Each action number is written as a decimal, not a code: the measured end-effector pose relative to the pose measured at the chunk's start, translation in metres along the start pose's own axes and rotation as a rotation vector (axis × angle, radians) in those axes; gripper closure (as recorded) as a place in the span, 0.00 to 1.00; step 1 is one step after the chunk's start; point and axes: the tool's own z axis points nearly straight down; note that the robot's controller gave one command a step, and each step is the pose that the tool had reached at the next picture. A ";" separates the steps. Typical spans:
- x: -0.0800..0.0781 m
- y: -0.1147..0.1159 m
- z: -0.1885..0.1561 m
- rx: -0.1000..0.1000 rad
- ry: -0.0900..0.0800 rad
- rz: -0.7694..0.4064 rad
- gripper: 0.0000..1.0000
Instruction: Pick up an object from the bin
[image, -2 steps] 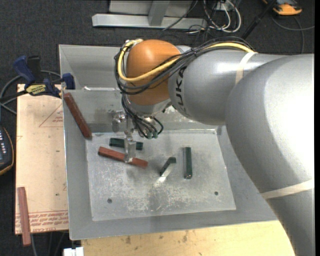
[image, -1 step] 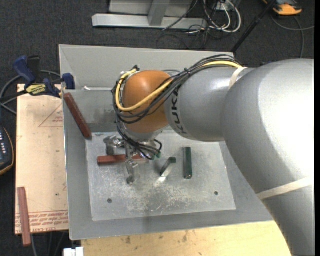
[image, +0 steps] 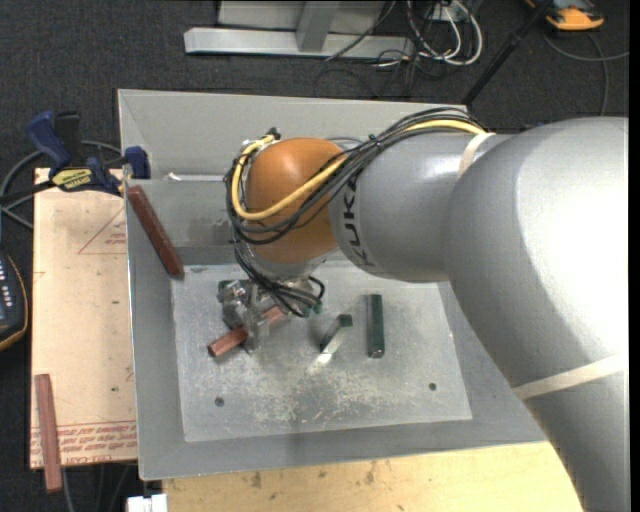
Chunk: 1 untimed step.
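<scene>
Down low, gripper (image: 243, 318) right over a red-brown block (image: 226, 344).
Green bar (image: 374, 325) lies nearby, apart; whether the grip is closed, I can't tell.

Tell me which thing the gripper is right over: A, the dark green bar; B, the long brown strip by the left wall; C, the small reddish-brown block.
C: the gripper sits directly over the small reddish-brown block, while the dark green bar lies apart toward the view's right and the long brown strip leans at the left wall of the bin.
</scene>
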 end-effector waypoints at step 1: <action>-0.019 0.053 -0.162 0.001 -0.010 -0.002 1.00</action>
